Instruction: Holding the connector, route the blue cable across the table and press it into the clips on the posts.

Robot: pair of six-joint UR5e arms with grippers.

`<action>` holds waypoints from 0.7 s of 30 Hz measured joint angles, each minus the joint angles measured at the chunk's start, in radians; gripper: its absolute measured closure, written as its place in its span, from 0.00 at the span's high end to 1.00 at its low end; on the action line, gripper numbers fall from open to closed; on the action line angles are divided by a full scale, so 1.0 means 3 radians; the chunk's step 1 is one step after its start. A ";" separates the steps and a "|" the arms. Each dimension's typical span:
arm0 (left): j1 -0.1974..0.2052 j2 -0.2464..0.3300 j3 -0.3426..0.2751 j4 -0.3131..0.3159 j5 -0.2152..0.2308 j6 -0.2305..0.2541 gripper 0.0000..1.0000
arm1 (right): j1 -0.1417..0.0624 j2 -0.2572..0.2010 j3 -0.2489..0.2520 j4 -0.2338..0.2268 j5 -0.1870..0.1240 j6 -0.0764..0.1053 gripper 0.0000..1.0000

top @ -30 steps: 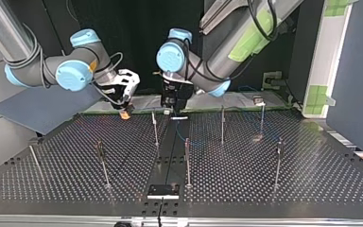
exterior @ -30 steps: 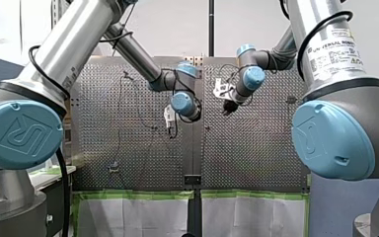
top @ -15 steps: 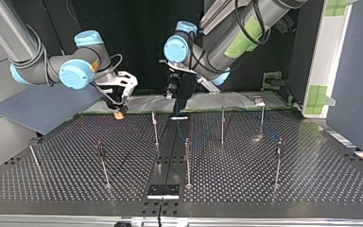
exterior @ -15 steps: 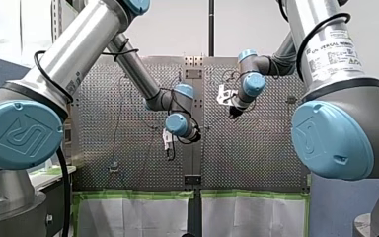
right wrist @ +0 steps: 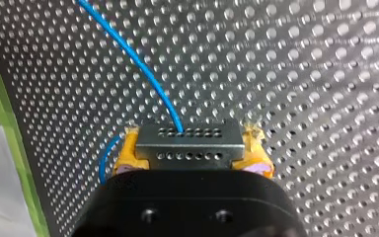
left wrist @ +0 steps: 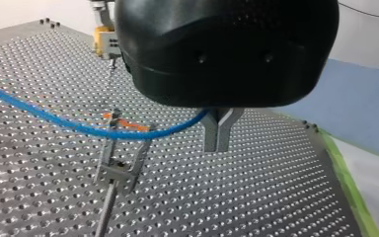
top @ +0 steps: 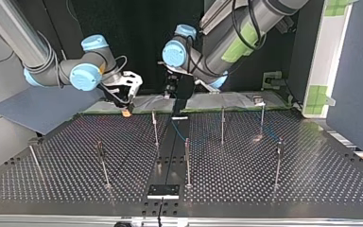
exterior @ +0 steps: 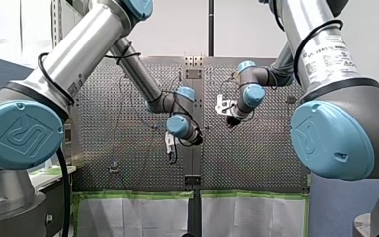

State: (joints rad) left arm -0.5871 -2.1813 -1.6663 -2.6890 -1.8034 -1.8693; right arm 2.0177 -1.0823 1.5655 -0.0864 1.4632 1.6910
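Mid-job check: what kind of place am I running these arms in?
Likely a robotics lab test cell: a perforated table set with clip posts, my left arm and my right arm over it with a blue cable, and green tape along the table's edge.

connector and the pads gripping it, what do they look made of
The connector looks like dull grey metal, possibly plastic: matte flat faces with rows of small holes. The pads look like soft yellow rubber or foam: their edges are ragged.
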 joint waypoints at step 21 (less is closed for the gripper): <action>0.0204 -0.0144 0.0590 -0.0251 0.0050 -0.0012 0.00 | -0.0130 0.0102 -0.0073 -0.0124 -0.0150 0.0023 0.00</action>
State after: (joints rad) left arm -0.5259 -2.2245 -1.4892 -2.7645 -1.7883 -1.8728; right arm 1.9788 -1.0517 1.5435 -0.1236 1.4182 1.6979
